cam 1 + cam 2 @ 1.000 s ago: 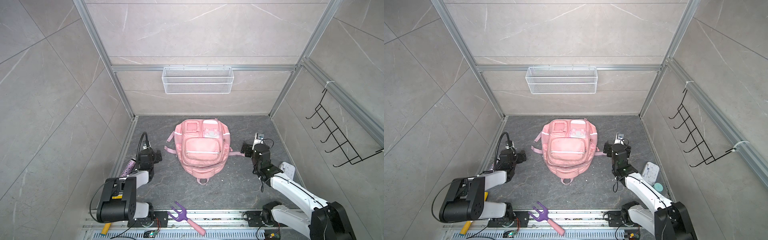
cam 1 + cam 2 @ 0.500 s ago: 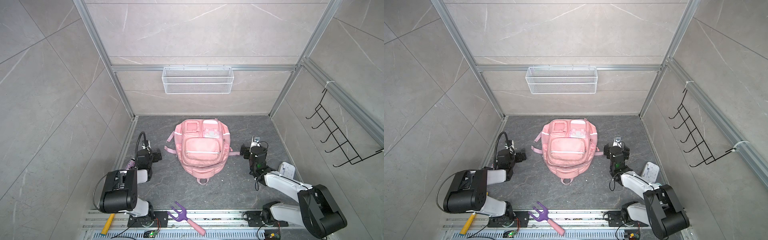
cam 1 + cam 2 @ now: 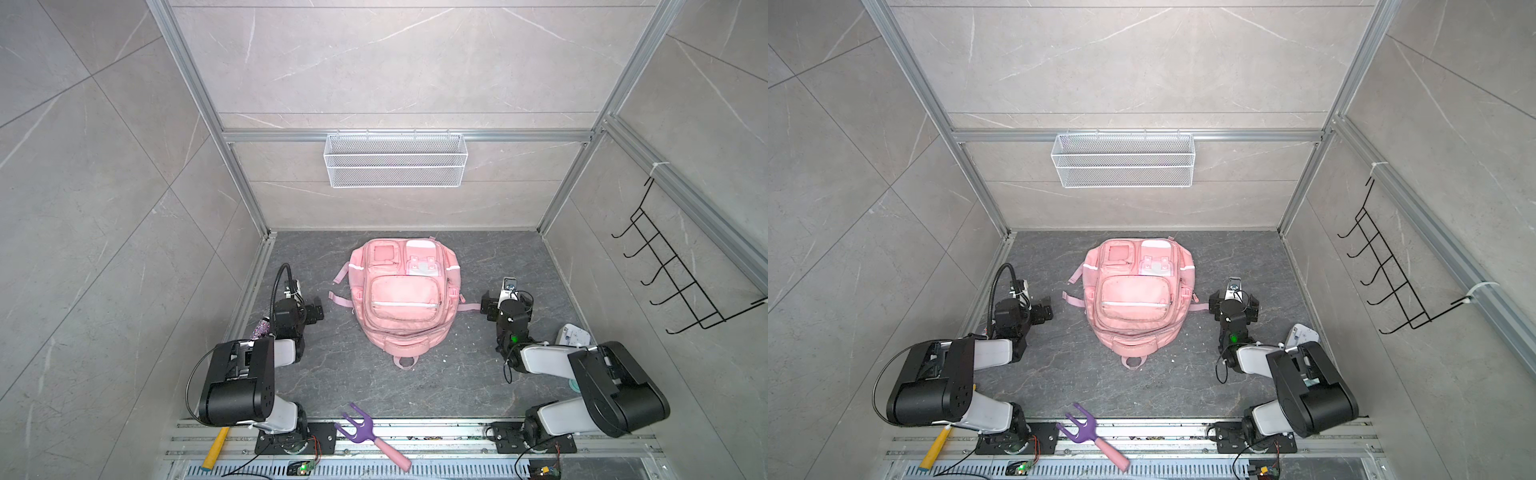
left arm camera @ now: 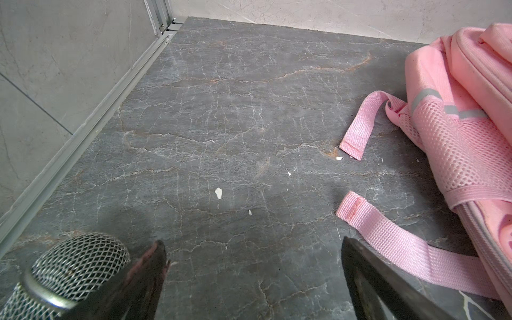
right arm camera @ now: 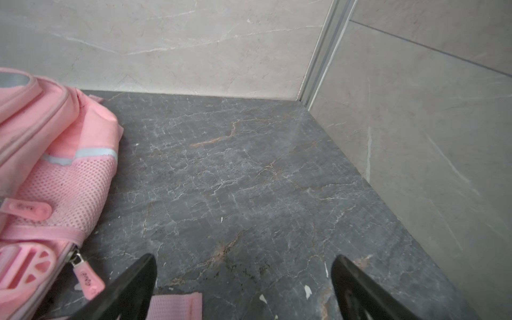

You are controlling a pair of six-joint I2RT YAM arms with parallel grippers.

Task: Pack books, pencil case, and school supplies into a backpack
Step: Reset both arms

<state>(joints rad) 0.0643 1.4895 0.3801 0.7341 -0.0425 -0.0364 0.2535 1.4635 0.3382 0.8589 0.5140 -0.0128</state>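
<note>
pale pink for the backpack (image 3: 403,299), with white trims, grey reflective stripes and pink mesh side pockets. dark grey, veined in white with rusty streaks, on the bench (image 3: 457,386). light grey marbled tiles on the walls (image 3: 395,62). white for the wire basket (image 3: 395,162), black for the hook rack (image 3: 677,270). purple prongs and a pink handle on the fork (image 3: 361,428). yellow with a blue tip for the tool handle (image 3: 215,448). silver mesh on the microphone head (image 4: 77,260).

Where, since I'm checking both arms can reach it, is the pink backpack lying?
In both top views the backpack lies flat mid-floor, front pockets up, between the left gripper and right gripper, its top loop toward the robot.
</note>
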